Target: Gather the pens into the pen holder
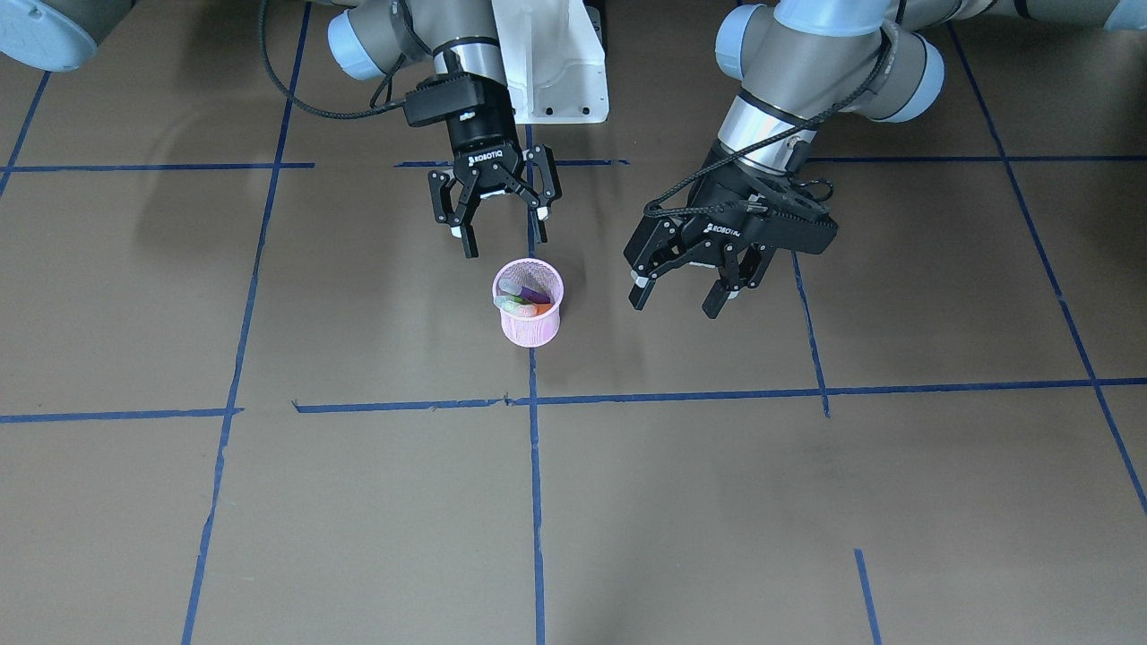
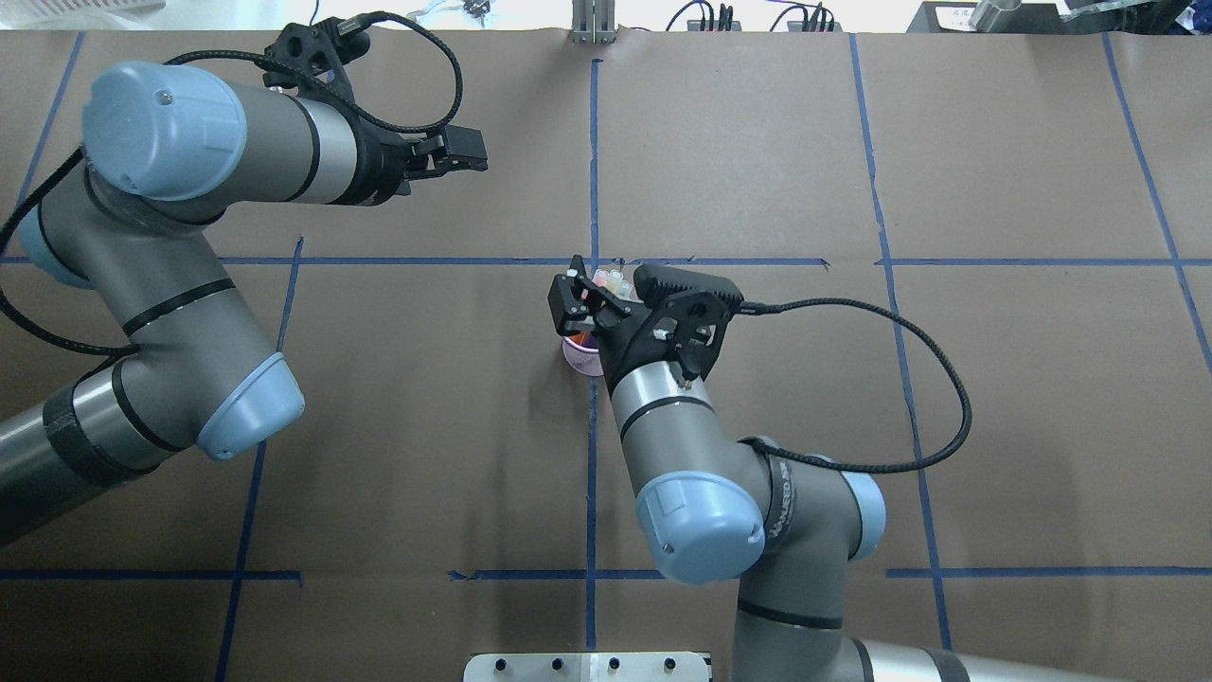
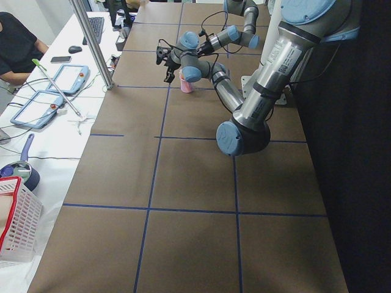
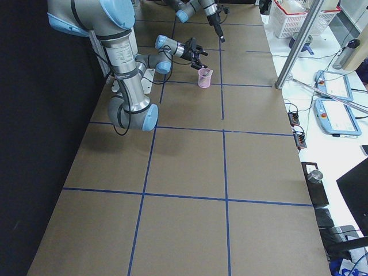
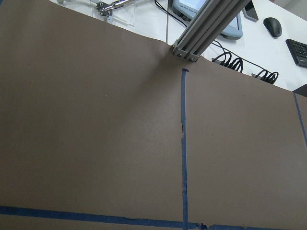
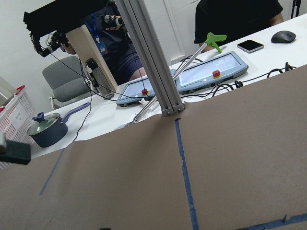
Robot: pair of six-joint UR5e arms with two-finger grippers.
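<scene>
Pink mesh pen holder point(image 1: 529, 330), upright at mid-table with purple, orange and green pens point(image 1: 524, 300) inside, best left untouched: lift empty, spread right gripper point(image 1: 504, 231) just beyond it straight up, with left gripper point(image 1: 675, 303), also spread empty, held aside.

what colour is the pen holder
Pink, a fine wire mesh. The pen holder shows best in the exterior front-facing view.

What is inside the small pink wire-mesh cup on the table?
Slim marker-like pens lean inside the pink wire-mesh cup, pale caps up; purple and orange show. Their lower ends are hidden behind its wall.
</scene>
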